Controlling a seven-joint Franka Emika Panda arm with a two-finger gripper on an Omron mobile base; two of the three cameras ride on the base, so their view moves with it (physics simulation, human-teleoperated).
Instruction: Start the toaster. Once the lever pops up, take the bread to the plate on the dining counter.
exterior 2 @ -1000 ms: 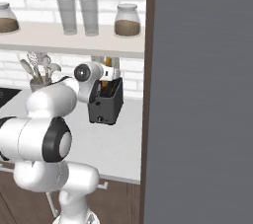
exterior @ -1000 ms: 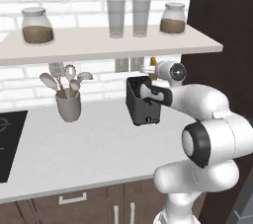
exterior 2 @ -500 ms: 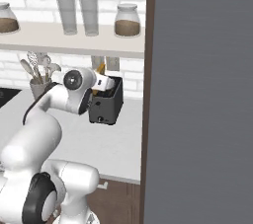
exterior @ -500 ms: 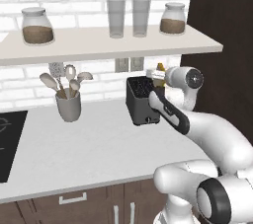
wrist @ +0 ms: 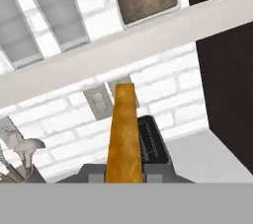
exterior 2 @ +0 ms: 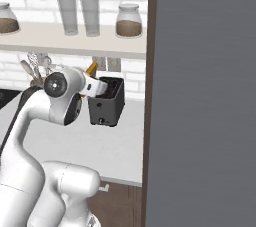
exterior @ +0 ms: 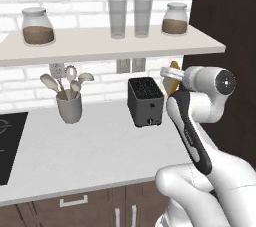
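Note:
My gripper [exterior: 169, 75] is shut on the bread [exterior: 173, 84], a thin orange-yellow slice held on edge. The slice hangs just right of the toaster [exterior: 145, 102] and level with its top, below the shelf. From the other side the bread [exterior 2: 91, 67] pokes up beside the hand, in front of the toaster [exterior 2: 106, 102]. In the hand view the bread [wrist: 123, 134] runs up from the gripper [wrist: 123, 172], with the toaster [wrist: 154, 145] and its empty slots behind. A black tab, the lever, sits high on the toaster's front face. The plate and the dining counter are out of view.
A wall shelf [exterior: 110, 46] with jars and two glasses runs just above the hand. A grey utensil cup [exterior: 69, 106] stands left of the toaster, and a black cooktop [exterior: 7, 146] lies at the far left. A tall dark cabinet [exterior 2: 205, 96] borders the worktop on the right.
The hand has drawn the bread up out of the toaster and swung it to the toaster's right. The arm has unfolded, its elbow now low in front.

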